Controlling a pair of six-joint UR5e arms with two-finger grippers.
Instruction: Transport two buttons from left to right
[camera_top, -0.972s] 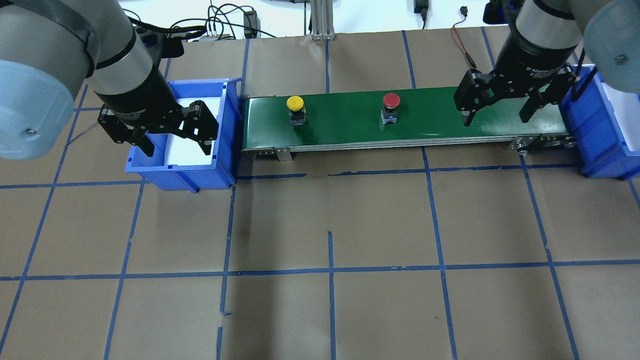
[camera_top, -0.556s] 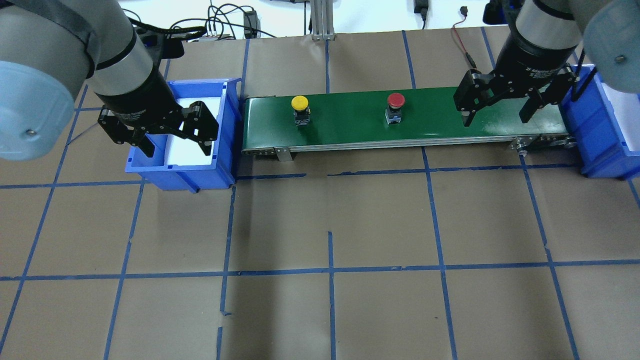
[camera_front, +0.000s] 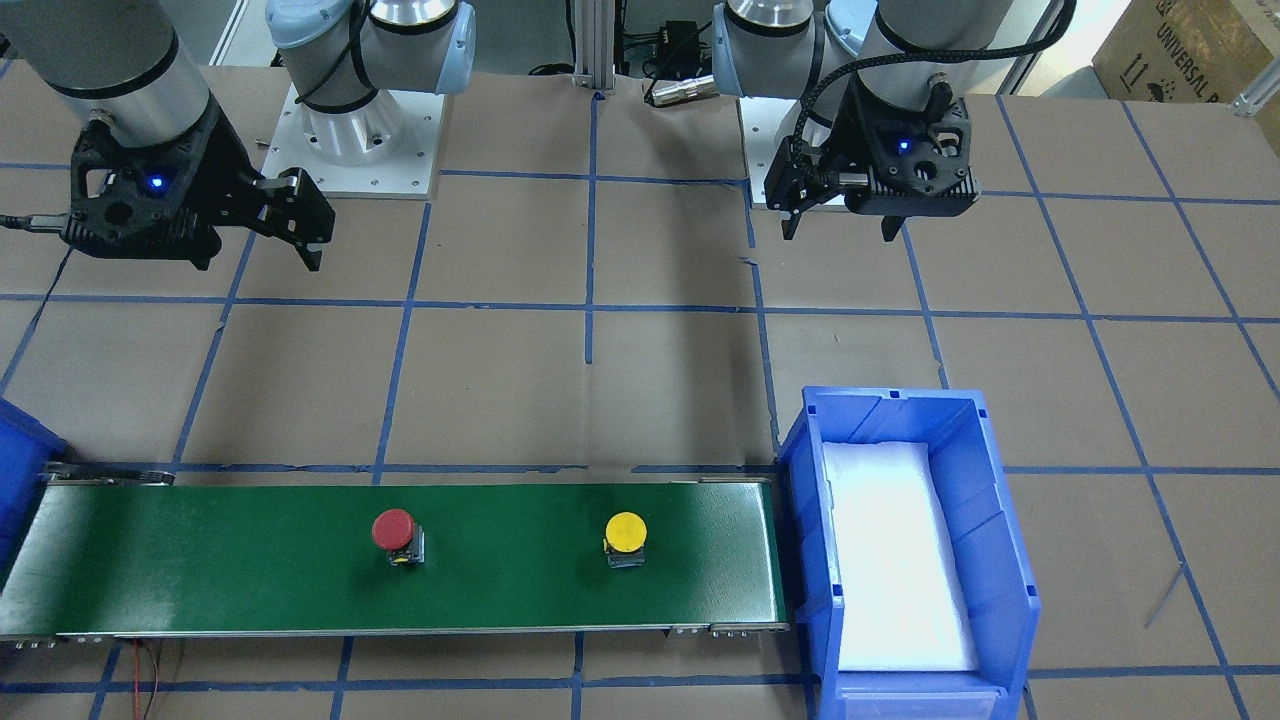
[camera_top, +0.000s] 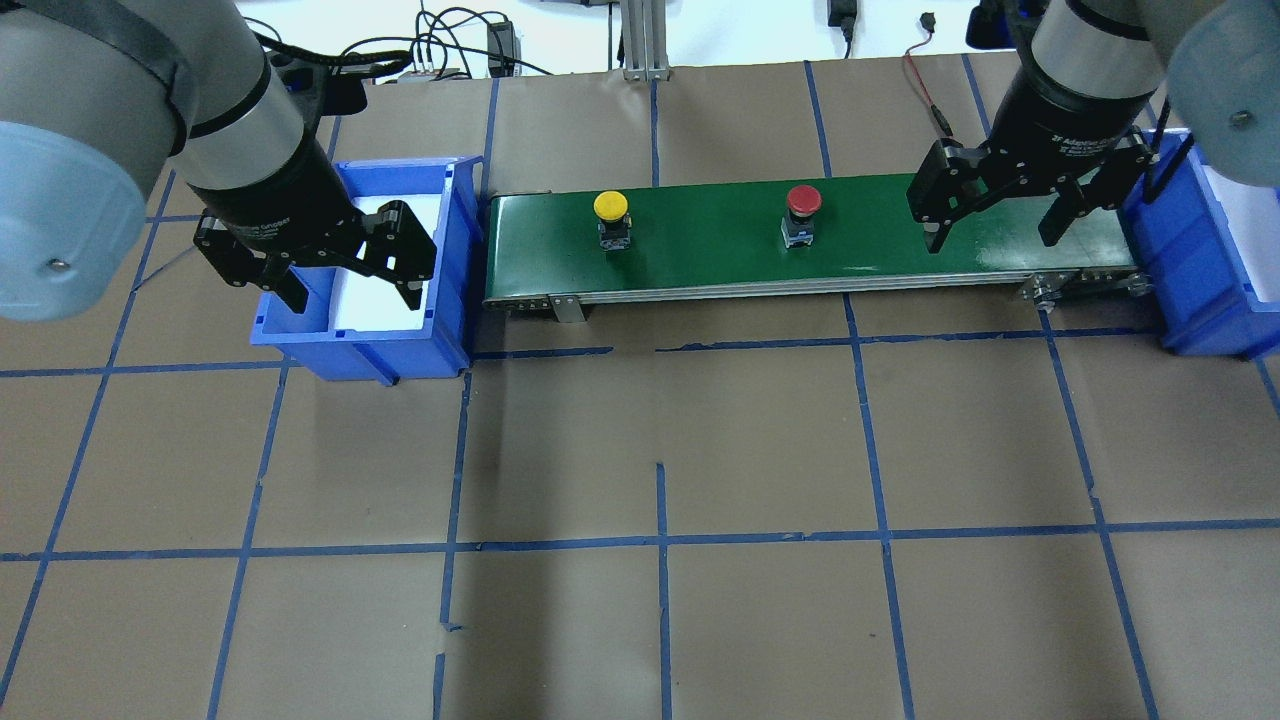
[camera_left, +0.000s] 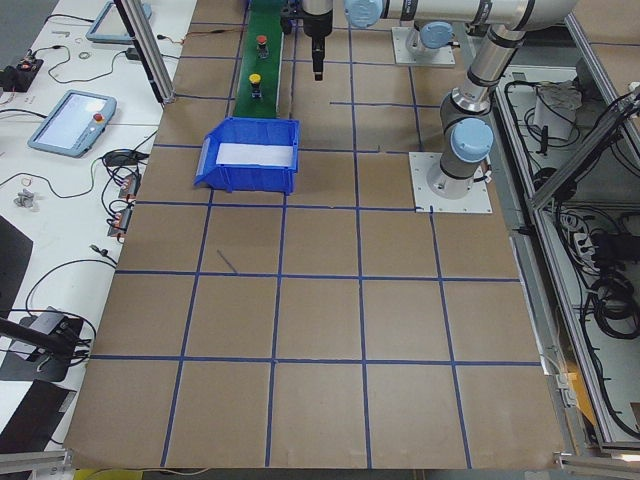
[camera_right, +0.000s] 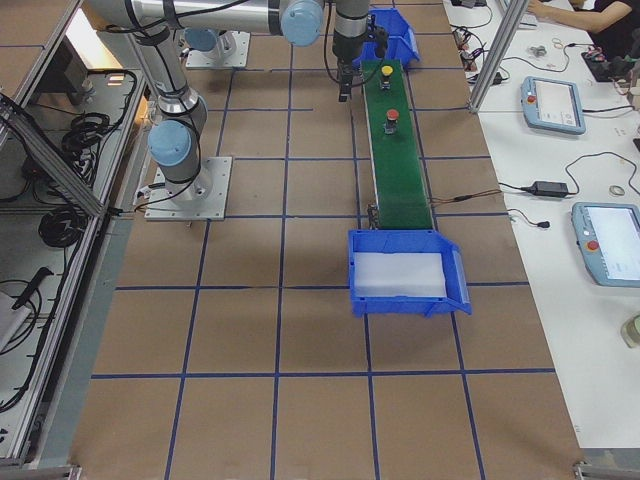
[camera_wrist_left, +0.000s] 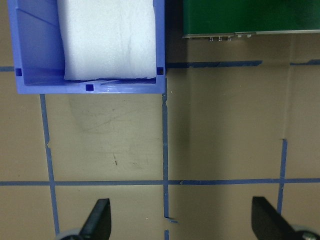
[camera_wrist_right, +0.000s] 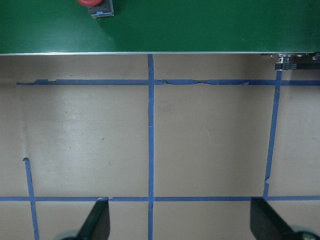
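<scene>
Red button (camera_top: 803, 200) and yellow button (camera_top: 610, 206) sit on the green belt (camera_top: 700, 255). Red's at 9 o'clock from the right tool (camera_top: 990, 240), which is spread wide and empty. The left tool (camera_top: 357, 298), also wide, is farther off.

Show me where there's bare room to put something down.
The brown paper on the robot's side of the green belt is bare. So is the belt between yellow button and red button. Crowded: the belt's ends, by left bin and right bin, left gripper and right gripper hanging near.

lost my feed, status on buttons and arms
Left gripper open, right gripper open, both empty. Red button, yellow button upright on green belt. No obstruction.
</scene>
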